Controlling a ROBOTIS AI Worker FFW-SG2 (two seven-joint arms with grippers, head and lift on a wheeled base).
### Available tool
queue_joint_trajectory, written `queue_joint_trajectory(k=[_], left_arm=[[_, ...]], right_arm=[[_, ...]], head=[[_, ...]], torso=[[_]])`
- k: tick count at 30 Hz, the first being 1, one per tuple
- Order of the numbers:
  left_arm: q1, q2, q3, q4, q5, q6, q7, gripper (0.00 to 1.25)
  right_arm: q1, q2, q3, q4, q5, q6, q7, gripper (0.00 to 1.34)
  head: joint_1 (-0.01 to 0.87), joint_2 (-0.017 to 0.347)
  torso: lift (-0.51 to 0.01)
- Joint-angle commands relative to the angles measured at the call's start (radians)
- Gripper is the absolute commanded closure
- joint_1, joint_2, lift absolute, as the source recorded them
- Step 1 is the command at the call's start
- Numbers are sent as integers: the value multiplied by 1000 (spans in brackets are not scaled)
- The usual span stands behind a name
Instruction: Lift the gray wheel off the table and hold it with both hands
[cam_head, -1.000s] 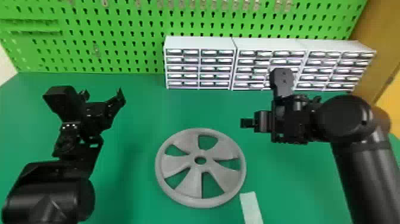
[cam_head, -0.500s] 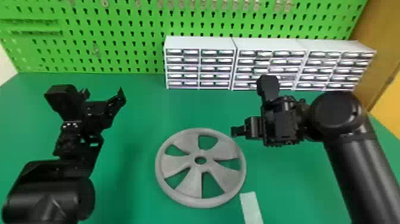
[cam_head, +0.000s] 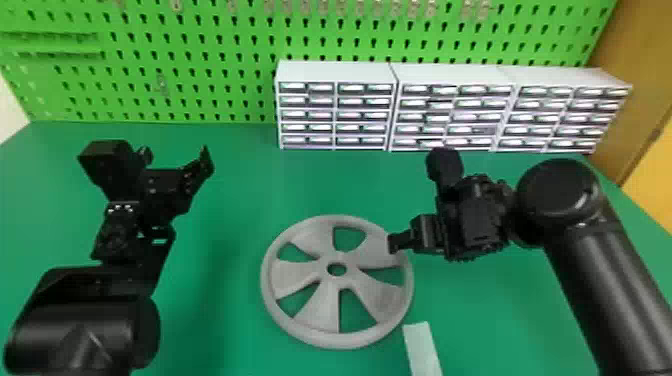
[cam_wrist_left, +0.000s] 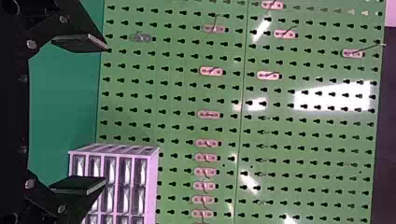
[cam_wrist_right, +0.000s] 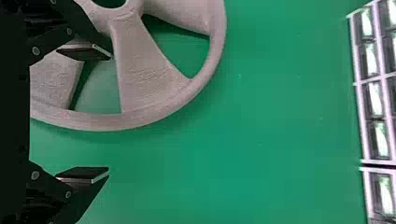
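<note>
The wheel (cam_head: 295, 277) was supported flat on the counter (cam_head: 235, 200), its two o'clock rim overhung by the nearer, spread right fingers (cam_wrist_right: 84, 173), the left fingers (cam_wrist_left: 80, 42), also parted, being positioned beyond ten o'clock.

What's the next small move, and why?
Probably ease the right gripper down toward the near part of the gray wheel's rim, fingers open. In the right wrist view one finger overlaps the wheel, the other the green table outside it, with the rim between, so they look lined up to straddle it.
</note>
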Motion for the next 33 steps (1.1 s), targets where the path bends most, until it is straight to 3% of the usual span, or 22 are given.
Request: queue_joint_trajectory(k=[1,12,33], left_arm=[[-2,1,-2,0,-4,0,0,263],[-5,1,-8,0,-6,0,0,263],[-9,0,-14,0,-9,-1,2,263]], right_arm=[[-11,-4,14,22,-4,0,-2,392],[-33,-8,43,87,-14,-7,-2,392],[-54,21,80,162,27,-43,-1,394]], head=[[711,15],[711,15],[711,15]], torso=[[-98],[-98],[-98]])
